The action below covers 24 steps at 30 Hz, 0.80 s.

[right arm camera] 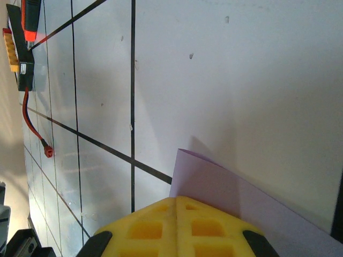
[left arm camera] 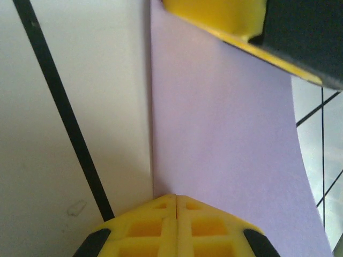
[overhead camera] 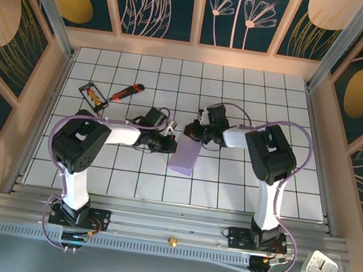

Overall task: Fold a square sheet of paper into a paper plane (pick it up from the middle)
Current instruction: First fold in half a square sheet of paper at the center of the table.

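White gridded tabletop, walled by dark teal floral panels, carries a thin pale lavender-purple sheet of paper (overhead camera: 185,158) near its middle, between the two arms. Left gripper (overhead camera: 171,144) has its yellow fingers (left arm camera: 155,230) pressed together, pressing down on the sheet's edge. Right gripper (overhead camera: 189,132) pinches a corner, which stands lifted off the tiles in the right wrist view. A red-orange utility knife (overhead camera: 128,92) and a small black-framed card (overhead camera: 94,95) lie close together at far left.
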Available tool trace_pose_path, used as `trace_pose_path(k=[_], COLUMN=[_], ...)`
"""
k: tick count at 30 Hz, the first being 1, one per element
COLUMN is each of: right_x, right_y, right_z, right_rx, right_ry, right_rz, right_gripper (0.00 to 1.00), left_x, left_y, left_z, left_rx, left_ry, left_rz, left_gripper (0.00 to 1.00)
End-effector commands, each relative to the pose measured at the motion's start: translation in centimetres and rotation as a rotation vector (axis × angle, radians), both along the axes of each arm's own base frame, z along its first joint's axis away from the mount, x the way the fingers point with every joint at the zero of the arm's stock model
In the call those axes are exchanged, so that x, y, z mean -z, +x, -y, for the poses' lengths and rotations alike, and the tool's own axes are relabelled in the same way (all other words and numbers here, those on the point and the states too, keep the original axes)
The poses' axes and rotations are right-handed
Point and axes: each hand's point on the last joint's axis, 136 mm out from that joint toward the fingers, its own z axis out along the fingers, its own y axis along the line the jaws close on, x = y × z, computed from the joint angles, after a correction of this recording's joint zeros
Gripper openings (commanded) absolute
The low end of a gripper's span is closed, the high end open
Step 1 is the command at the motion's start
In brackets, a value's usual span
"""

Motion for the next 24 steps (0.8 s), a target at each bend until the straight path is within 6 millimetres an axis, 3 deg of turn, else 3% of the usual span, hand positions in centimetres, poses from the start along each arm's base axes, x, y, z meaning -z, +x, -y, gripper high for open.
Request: trace_pose_path(k=[1,13,16,18,20,24], right_x=[5.6,5.9,5.9,5.9,5.9,6.0], right_y=[-2.3,-2.5,-2.5,-2.5,-2.4,-2.6], right_z=[3.3,3.5,3.5,3.6,3.6,3.6], right_rx=[0.059,0.063,0.063,0.064,0.064,0.060], right_ry=[-0.165,-0.178,-0.180,-0.182,-0.182,-0.180], right_rz=[-0.136,-0.142,-0.142,-0.141,-0.141,-0.143], right_gripper=[0.00,0.00,0.00,0.00,0.00,0.00], left_x=[2.9,3.2,2.3,1.2,-1.1,-3.2], left_y=[-6.0,-10.0,-10.9,-10.9,-10.1,-7.9], left_z=[-1.7,-2.4,-2.2,-1.9,-1.1,0.2], left_rx=[0.077,0.106,0.128,0.139,0.143,0.079], left_ry=[0.083,0.089,0.072,0.043,-0.006,-0.067], left_rz=[-0.189,-0.234,-0.232,-0.217,-0.157,-0.098], left_gripper=[0.00,0.00,0.00,0.00,0.00,0.00])
